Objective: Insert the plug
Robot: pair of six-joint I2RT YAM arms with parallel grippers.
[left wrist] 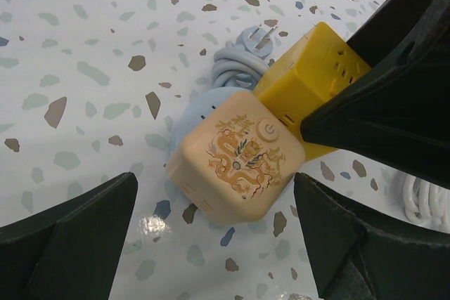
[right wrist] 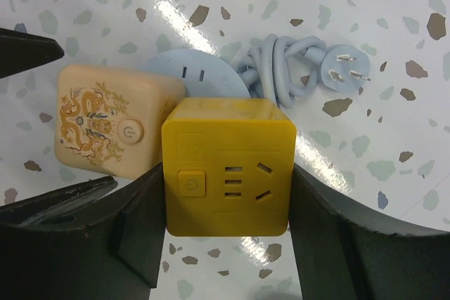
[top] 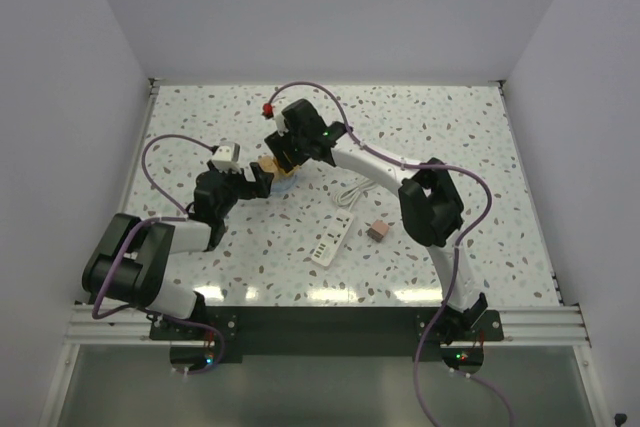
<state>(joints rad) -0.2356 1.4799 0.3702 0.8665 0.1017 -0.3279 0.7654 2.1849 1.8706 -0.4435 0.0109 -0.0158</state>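
Plug [top: 378, 231] lies on table [top: 450, 127], just beside white power strip [top: 331, 244], well apart from both arms. Right pincer [right wrist: 226, 209] clamps yellow cube [right wrist: 226, 159] by its sides. Left pincer [left wrist: 216, 198] spread wide, flanking peach cube [left wrist: 235, 159], not touching.

There's the plug [top: 378, 231]: small, boxy, dusty pink, lying loose with nothing gripping it. It's well apart from the right claw [top: 276, 160] and the left claw [top: 258, 184], off to their right and nearer the robot.
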